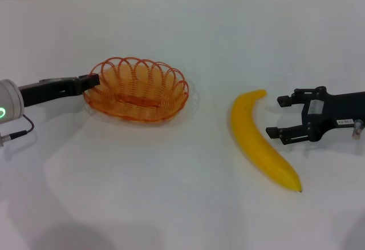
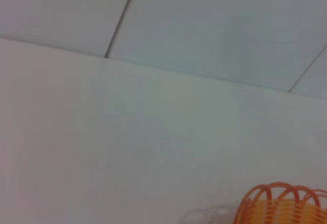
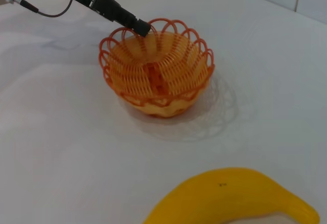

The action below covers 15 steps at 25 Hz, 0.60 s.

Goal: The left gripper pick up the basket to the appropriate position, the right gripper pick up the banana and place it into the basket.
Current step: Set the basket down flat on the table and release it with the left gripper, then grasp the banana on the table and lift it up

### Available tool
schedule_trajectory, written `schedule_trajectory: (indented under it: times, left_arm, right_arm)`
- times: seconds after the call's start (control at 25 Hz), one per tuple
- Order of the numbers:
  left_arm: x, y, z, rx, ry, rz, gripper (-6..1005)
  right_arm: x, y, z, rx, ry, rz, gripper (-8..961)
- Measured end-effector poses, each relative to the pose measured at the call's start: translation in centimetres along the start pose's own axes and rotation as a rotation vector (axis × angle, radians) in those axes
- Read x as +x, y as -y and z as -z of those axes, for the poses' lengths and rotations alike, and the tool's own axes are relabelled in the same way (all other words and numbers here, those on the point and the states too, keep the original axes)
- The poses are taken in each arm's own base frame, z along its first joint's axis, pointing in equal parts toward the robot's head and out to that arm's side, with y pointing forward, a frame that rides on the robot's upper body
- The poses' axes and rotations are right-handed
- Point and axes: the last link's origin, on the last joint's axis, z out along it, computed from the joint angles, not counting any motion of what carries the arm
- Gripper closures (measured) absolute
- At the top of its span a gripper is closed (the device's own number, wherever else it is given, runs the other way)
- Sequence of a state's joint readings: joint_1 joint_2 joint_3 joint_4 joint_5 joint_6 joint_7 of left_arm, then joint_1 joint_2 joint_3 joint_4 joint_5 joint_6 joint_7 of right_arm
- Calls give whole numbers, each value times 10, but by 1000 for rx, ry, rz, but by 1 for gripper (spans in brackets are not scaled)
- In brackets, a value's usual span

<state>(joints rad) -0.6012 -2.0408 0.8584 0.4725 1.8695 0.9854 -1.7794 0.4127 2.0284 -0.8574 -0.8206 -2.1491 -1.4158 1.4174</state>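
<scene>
Left black two-finger tool [image 1: 91,80] sits at the 9 o'clock rim of the shallow orange looped-wire basket [image 1: 137,88], its tips slightly open and opening at a rim loop with the basket apparently on the white desk [image 1: 171,193]; the right black tool [image 1: 279,116], jaws wide open and holding nothing, hovers just at 3 o'clock of the curved bright yellow banana [image 1: 259,141]. That 1 banana, lying on the desk at 3 o'clock of the 1 basket, looks smooth, firm and likely slippery, so mid-body across its width seems the safest hold. With 2 tools in view, the basket seems light and springy, best held by its rim.
</scene>
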Motion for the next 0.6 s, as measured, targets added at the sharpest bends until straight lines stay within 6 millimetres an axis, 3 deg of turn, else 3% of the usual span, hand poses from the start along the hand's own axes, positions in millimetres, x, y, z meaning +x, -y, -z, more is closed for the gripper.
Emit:
schedule_trajectory:
  times: [0.4,0.6]
  left_arm:
    - [5,-4,4,-34,-50,-88,684]
    - [16,-10,22,-96,-138,-239,581]
  right_arm:
    - [-1,1,1,8,11,-5,74]
    - [-8,2,0,16,57,-11,74]
